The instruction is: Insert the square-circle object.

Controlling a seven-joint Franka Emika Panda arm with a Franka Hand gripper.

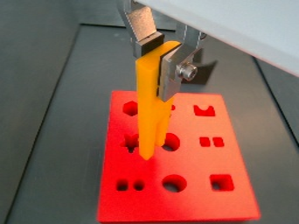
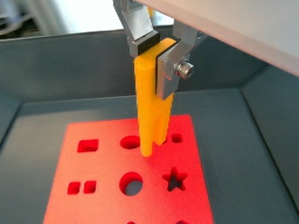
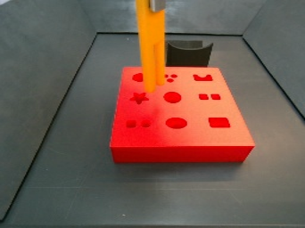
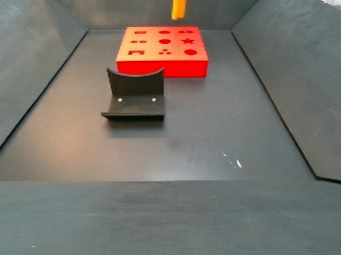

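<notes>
The square-circle object (image 1: 149,105), a long orange-yellow bar, hangs upright in my gripper (image 1: 159,59), which is shut on its upper end. Both wrist views show this grip (image 2: 156,58). The bar's (image 2: 149,114) lower end is clear above the top face of the flat red block (image 1: 187,203), over its shaped holes. The end is not inside a hole. In a side view the bar (image 3: 149,40) stands over the far left part of the red block (image 3: 179,150). In both side views the gripper itself is cut off above the frame.
The dark fixture (image 4: 134,95) stands on the grey bin floor, in front of the red block (image 4: 164,68) in one side view and behind it (image 3: 191,52) in the other. Sloping grey walls (image 3: 53,107) enclose the floor on all sides.
</notes>
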